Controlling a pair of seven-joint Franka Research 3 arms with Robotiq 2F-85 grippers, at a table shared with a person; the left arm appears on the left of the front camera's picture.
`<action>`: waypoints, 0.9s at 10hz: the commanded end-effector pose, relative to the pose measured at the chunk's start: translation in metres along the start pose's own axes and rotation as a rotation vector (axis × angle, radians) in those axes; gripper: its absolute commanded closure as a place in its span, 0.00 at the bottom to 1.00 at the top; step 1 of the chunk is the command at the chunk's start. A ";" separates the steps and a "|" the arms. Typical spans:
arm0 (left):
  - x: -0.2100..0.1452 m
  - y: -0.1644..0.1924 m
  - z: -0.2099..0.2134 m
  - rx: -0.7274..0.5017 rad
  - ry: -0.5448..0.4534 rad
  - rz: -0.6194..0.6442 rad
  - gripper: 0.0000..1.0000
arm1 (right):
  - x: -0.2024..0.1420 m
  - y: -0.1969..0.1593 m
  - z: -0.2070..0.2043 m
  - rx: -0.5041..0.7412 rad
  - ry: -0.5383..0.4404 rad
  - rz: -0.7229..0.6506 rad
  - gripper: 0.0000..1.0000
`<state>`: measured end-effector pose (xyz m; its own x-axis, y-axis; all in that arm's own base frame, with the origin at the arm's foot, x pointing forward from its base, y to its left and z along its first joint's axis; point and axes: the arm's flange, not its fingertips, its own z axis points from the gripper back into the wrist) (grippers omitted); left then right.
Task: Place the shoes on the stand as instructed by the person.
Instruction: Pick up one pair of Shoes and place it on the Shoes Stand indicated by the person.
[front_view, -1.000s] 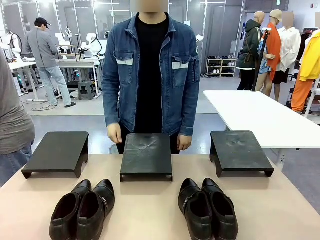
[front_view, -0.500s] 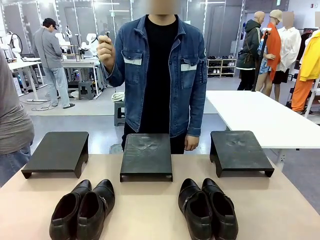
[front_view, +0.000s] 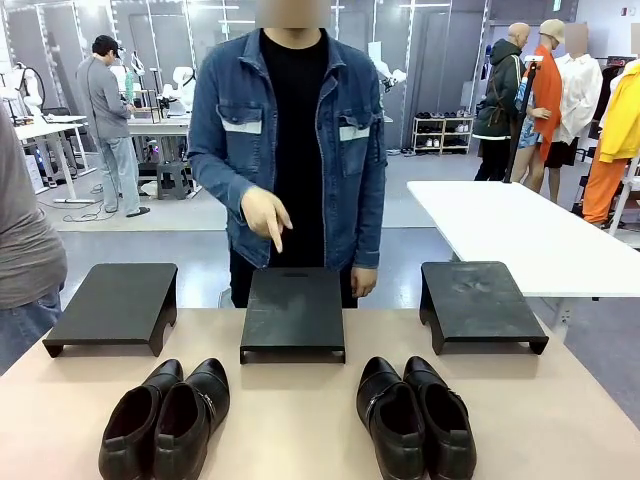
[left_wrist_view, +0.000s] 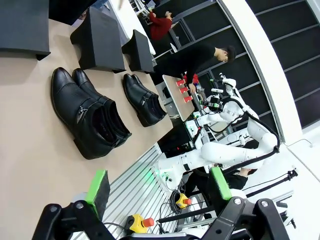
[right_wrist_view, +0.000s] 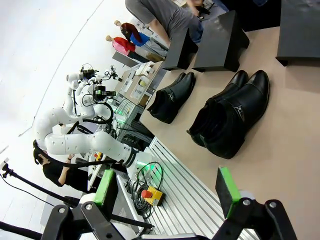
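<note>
left gripper (left_wrist_view: 160, 195), right gripper (right_wrist_view: 165, 195) apart | shoes (front_view: 165, 420) near table (front_view: 300, 430) edge | person's hand (front_view: 266, 215) seemingly above middle stand (front_view: 293, 310)

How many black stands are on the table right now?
3: the left stand, the middle stand below the person's pointing hand, and the right stand; none looks hidden.

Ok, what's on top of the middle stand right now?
Nothing lies on the middle stand; its black top is bare. The person's hand points down above its far edge. The space underneath it is hidden.
</note>
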<state>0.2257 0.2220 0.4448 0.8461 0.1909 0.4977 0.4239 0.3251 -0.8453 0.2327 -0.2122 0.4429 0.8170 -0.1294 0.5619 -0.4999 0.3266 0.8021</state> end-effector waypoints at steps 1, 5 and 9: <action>0.000 0.001 0.001 -0.022 -0.008 -0.021 0.00 | 0.001 0.000 0.001 0.014 -0.013 0.021 0.00; 0.000 0.001 0.001 -0.022 -0.008 -0.021 0.00 | 0.001 0.000 0.001 0.014 -0.013 0.021 0.00; 0.000 0.001 0.001 -0.022 -0.008 -0.021 0.00 | 0.001 0.000 0.001 0.014 -0.013 0.021 0.00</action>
<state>0.2256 0.2219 0.4449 0.8462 0.1905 0.4977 0.4240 0.3250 -0.8453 0.2327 -0.2121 0.4429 0.8169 -0.1292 0.5621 -0.5002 0.3263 0.8021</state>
